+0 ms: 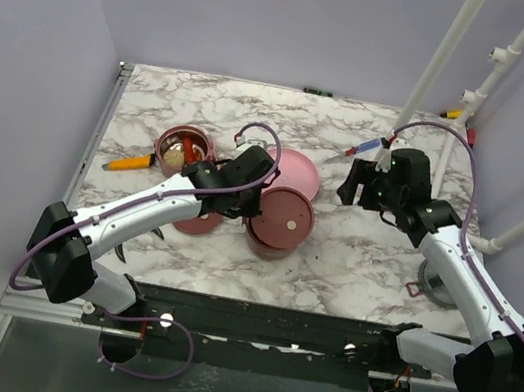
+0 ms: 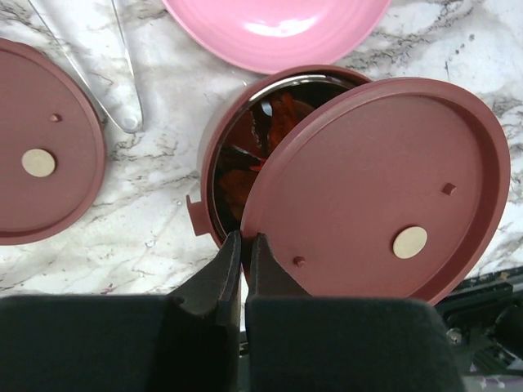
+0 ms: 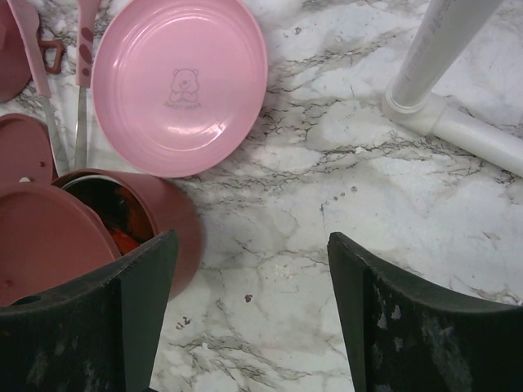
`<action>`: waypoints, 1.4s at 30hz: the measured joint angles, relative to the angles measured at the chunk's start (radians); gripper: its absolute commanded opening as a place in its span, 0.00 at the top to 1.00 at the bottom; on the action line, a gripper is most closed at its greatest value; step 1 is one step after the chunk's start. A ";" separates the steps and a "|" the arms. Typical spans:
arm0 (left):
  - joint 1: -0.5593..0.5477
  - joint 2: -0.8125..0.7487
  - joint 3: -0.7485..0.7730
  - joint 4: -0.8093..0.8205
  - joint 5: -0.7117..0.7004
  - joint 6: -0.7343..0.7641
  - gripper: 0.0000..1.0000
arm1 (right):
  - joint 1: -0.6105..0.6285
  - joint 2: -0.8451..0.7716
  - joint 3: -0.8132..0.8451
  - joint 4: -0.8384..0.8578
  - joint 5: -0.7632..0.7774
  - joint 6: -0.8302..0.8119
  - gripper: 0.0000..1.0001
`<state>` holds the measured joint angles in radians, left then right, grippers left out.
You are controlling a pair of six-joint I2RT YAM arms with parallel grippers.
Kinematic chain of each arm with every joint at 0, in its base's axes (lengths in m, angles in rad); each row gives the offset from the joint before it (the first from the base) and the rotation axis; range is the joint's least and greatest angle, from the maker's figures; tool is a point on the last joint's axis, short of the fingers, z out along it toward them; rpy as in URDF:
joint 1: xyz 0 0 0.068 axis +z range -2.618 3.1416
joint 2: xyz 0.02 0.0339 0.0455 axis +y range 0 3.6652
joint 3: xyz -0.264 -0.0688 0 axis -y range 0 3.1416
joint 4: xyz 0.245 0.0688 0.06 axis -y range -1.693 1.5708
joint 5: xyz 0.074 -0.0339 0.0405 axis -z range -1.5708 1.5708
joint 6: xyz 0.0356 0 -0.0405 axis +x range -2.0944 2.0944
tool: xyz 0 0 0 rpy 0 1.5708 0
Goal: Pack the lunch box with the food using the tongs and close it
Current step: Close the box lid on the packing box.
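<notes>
My left gripper (image 2: 243,238) is shut on the near edge of a flat maroon lid (image 2: 376,188). The lid rests tilted and off-centre over one lunch box tier (image 2: 214,155), so red food (image 2: 278,122) still shows inside. From above, this lid (image 1: 281,218) is at the table's middle. The other tier (image 1: 182,148) stands open at the left with a tan ball (image 1: 176,154) in it. A second maroon lid (image 2: 41,155) lies flat on the table. The tongs (image 2: 122,90) lie between that lid and the plate. My right gripper (image 3: 249,261) hangs open over bare marble, right of the tier (image 3: 167,216).
A pink plate (image 1: 294,171) sits behind the covered tier. Pliers (image 1: 131,163) lie at the left and a screwdriver (image 1: 354,152) lies behind my right gripper (image 1: 360,188). White pipes (image 3: 441,82) rise at the right. A greyish lid (image 1: 434,284) lies under the right arm.
</notes>
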<state>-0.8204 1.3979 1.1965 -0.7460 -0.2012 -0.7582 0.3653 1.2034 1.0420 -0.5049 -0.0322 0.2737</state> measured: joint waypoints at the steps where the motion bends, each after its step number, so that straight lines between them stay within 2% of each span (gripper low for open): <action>1: 0.000 0.000 0.000 0.002 -0.009 0.000 1.00 | 0.000 -0.002 -0.004 0.004 -0.005 0.003 0.22; 8: 0.003 0.010 -0.019 0.003 -0.043 0.024 1.00 | 0.000 -0.002 -0.019 0.011 -0.037 0.025 0.22; 42: 0.037 0.089 -0.040 0.060 -0.026 0.130 1.00 | 0.000 0.013 -0.028 0.011 -0.125 0.040 0.22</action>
<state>-0.7834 1.4872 1.1568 -0.6861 -0.2272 -0.6277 0.3653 1.2167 1.0138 -0.4938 -0.1570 0.3138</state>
